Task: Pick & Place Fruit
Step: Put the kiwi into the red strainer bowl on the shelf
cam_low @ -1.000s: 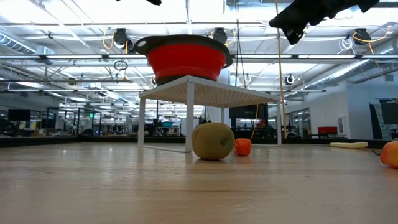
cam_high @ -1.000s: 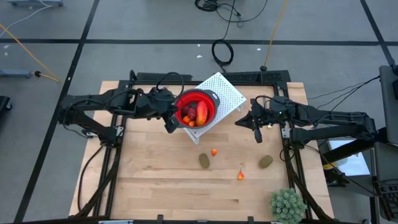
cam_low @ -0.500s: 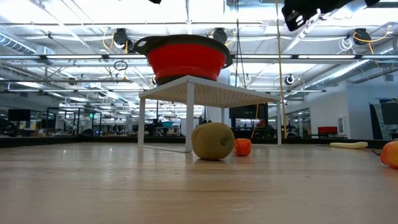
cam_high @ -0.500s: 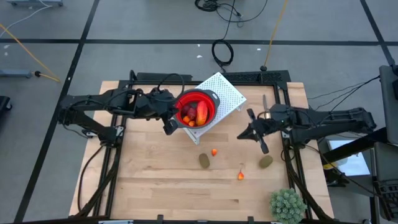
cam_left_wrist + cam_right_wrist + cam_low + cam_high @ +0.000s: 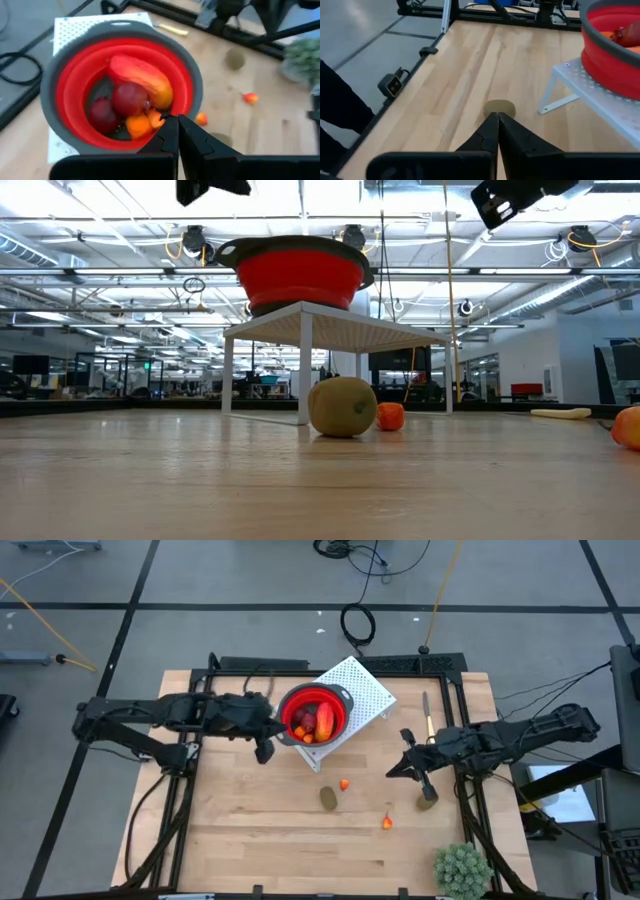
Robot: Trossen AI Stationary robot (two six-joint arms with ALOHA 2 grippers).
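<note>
The red bowl (image 5: 317,716) is seen on the white perforated stand (image 5: 362,690), already loaded with a long red-orange piece (image 5: 142,80), two dark red balls (image 5: 129,98) and orange bits.

Four pieces are left on the table (image 5: 250,830): two brown-green ovals (image 5: 328,798) (image 5: 427,800) and two orange bits (image 5: 344,784) (image 5: 387,823).

The right gripper (image 5: 415,766), its jaws together, is pointed toward the left-hand oval. The left gripper (image 5: 264,748), jaws likewise together, is moving beside the bowl.

The step in hand is judged a pick of that oval. The jaws should be opened before descent, the oval straddled across its short axis, and closure applied gently, since rolling is likely.
</note>
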